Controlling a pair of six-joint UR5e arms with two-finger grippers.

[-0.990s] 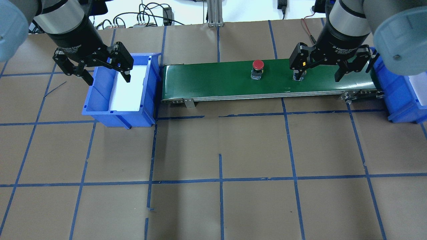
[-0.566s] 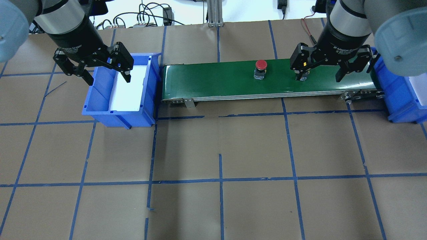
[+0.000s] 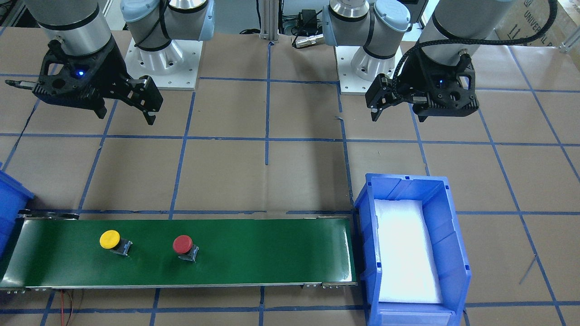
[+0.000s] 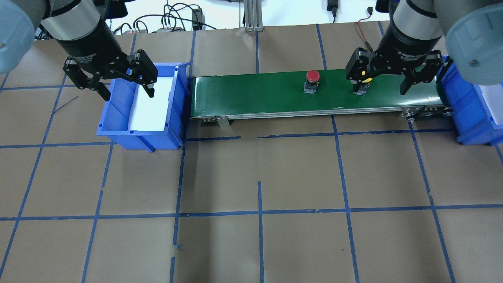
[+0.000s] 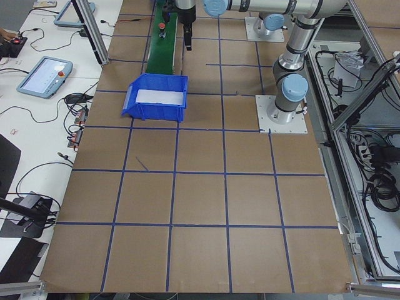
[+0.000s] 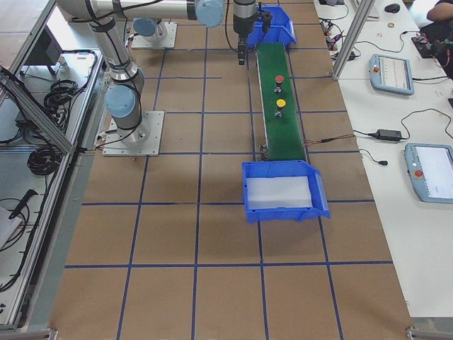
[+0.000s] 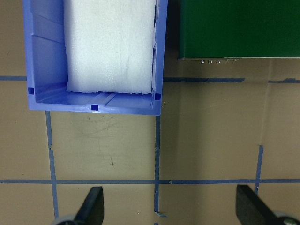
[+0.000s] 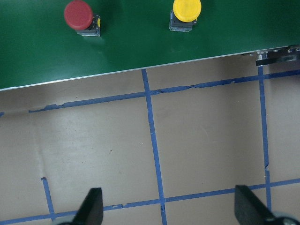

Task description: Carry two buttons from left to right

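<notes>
Lower part of the overhead frame: we see the brown paper table (image 4: 298, 173) with its blue tape grid (image 4: 259, 212). Further up at left sits a blue bin (image 4: 118, 114) with a white foam pad (image 4: 151, 112) lying in it. Just beside it to the right, a green conveyor belt (image 4: 251, 92) runs across to a second blue bin (image 4: 467, 114) at the right edge. Both task items stand upright on the belt, caps up, in the right half of the frame. The red button (image 4: 312, 76) is right of center. The yellow button (image 3: 110, 238) is a bit further right, apart from the red one, and mostly hidden behind a finger in the overhead view. In the front-facing view we see it plainly, left of the red one. The right gripper (image 4: 379, 91) hovers above the bare table beside that end of the belt with jaws spread wide. In its wrist view the fingertips (image 8: 93, 206) sit at the bottom corners over bare table, with both buttons at the top edge. The left gripper (image 4: 129, 94) hangs over the bare table beside the left bin, jaws also spread wide. At the far top, cables (image 4: 173, 17) lie beyond the table.
</notes>
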